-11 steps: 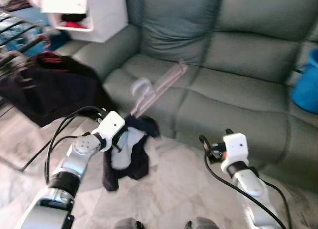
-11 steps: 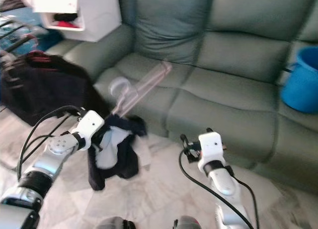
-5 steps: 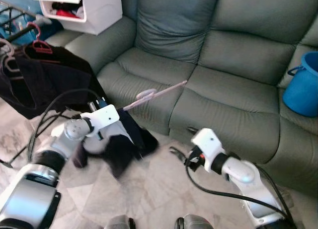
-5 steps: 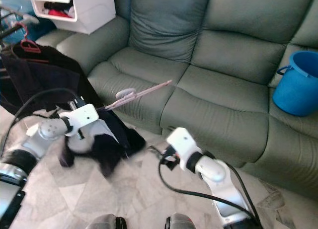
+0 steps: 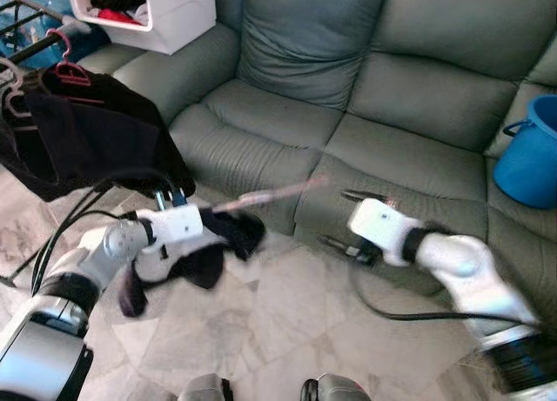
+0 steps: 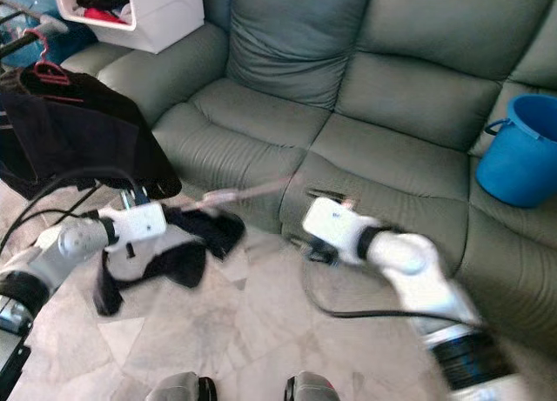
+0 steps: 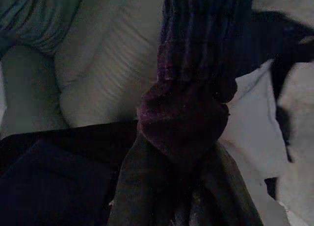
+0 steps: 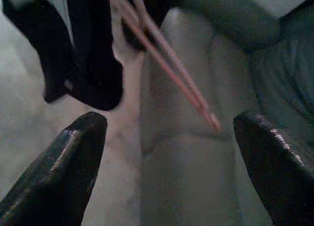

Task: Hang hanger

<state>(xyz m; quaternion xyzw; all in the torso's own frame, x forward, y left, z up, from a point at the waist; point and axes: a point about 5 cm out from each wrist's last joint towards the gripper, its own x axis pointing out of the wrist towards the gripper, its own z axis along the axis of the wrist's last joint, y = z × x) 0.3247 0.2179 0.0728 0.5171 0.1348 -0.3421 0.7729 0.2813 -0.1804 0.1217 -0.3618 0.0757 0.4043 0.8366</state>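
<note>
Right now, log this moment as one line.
left claw: shut on pink plastic hanger with dark garment | right claw: open, facing hanger tip | green sofa behind

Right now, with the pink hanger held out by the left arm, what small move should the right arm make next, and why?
Probably ease the right end effector forward to take the pink hanger's free end. Its fingers are wide open and the hanger tip lies just ahead of them, still untouched. The left end effector holds the other end, with the dark garment hanging there.
</note>
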